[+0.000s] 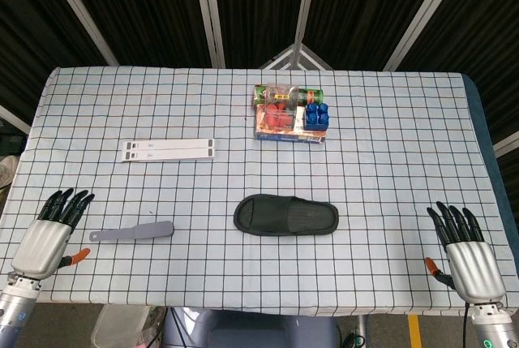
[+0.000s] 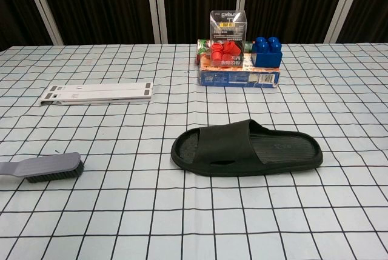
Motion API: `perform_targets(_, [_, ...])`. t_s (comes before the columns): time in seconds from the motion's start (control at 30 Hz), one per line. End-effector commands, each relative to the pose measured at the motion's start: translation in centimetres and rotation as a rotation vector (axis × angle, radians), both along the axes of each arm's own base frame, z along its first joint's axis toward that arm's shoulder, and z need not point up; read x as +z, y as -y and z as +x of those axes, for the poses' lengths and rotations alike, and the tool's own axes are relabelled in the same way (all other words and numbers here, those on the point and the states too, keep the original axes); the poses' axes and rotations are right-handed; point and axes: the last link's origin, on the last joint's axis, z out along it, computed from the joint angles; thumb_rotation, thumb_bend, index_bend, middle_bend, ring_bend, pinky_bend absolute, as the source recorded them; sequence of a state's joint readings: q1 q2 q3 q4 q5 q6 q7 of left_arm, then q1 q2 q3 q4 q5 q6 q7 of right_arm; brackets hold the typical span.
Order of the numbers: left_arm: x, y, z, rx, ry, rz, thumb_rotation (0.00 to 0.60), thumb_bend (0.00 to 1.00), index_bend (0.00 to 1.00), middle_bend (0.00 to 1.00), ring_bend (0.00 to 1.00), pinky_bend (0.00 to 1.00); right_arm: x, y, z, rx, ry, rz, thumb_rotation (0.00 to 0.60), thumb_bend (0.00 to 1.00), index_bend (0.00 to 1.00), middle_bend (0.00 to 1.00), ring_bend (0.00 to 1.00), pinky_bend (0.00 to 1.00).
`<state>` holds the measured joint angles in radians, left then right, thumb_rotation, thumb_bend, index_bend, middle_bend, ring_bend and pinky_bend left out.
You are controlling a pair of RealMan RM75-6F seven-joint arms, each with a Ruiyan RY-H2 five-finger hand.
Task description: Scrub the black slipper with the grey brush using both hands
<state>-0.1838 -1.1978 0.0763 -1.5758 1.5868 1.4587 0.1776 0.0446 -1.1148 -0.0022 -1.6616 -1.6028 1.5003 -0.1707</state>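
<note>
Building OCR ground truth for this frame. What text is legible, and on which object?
"MIX": on the lower part of the clear box, by the red cups, chest view.
Clear box on top: dark label with pale letters, too blurred to read.
White folded stand: small marks, unreadable.
Black slipper, grey brush: no readable text.

**Count, table top**

- black slipper [image 1: 286,216]: 1, near centre, slightly toward 6 o'clock.
- grey brush [image 1: 132,232]: 1, at about 8 o'clock from the slipper.
- white flat stand [image 1: 169,149]: 1, at about 10 o'clock from the slipper.
- Stack at 12 o'clock: 1 flat printed box [image 2: 239,77], 1 blue block [image 2: 267,51], 1 clear plastic box [image 2: 228,26], 1 green can [image 1: 288,92] lying behind. Red cups [image 2: 225,51]: a cluster, exact number cannot be told.
- Hands: 2. left hand [image 1: 51,235] at the 8 o'clock edge, right hand [image 1: 468,252] at the 4 o'clock edge, both seen in the head view only.
- checked tablecloth [image 1: 389,145]: 1.
</note>
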Motion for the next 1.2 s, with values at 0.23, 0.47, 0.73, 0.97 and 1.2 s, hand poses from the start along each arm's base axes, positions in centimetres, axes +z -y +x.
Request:
perform_targets(0.23, [-1.4,-0.5,0.4,-0.009,-0.006,-0.023,0.600,0.09,0.14,0.27,0.18,0.23,-0.2,0.3,0.0,0.002,0.007,0.009,0.600,0.32,0.00,0.00,0.00,0.00])
perform_targets(0.47, [-5.7,-1.8,0.8,-0.014,-0.023,-0.055,0.600,0.26,0.25,0.40,0.28,0.31,0.0,0.7,-0.1,-0.013,0.025,0.029,0.600,0.32,0.00,0.00,0.00,0.00])
perform_targets(0.73, [-9.6,-3.0,0.7,-0.019,-0.043,-0.100,0.600,0.20,0.23,0.37,0.28,0.31,0.6,0.9,-0.3,-0.016,0.052,0.028,0.600,0.32,0.00,0.00,0.00,0.00])
perform_targets(0.97, [-11.0,-3.0,1.1,-0.023,-0.038,-0.117,0.600,0.18,0.22,0.32,0.25,0.31,0.8,0.8,-0.3,-0.017,0.057,0.028,0.600,0.32,0.00,0.00,0.00,0.00])
perform_targets(1.2, [-11.8,-3.4,1.8,-0.039,-0.004,-0.114,0.600,0.23,0.29,0.40,0.28,0.32,0.9,0.9,-0.4,-0.021,0.060,0.027,0.600,0.32,0.00,0.00,0.00,0.00])
